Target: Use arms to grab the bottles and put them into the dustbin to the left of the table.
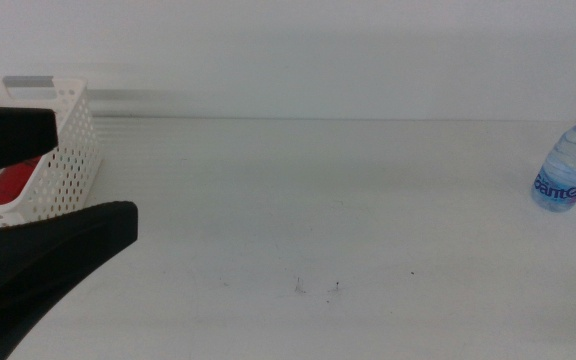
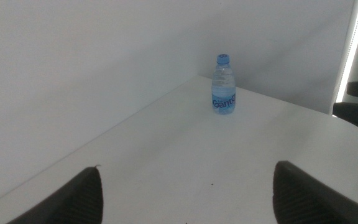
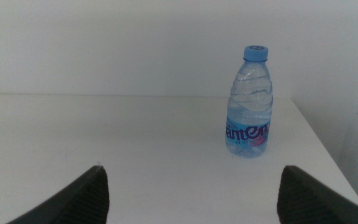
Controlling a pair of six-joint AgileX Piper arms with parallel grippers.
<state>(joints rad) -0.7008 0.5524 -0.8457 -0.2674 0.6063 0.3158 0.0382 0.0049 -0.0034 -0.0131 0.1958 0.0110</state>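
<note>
Since the water bottle (image 1: 569, 162) stands upright near the far right corner of the table (image 1: 308, 200), well apart from the dustbin (image 1: 63, 160) on the left, use your right gripper (image 3: 191, 199) for it. Its jaws are spread wide with nothing between them. Line them up on both sides of the bottle's middle, then close gently so it does not tip. Your left gripper (image 2: 185, 196) waits by the dustbin, spread wide too.

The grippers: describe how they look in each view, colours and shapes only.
In the middle view the left gripper shows two broad, matte black fingers with rounded ends. The left wrist view shows dark grey tapering fingers. The right gripper has the same dark fingers. No cables or markings show.
</note>
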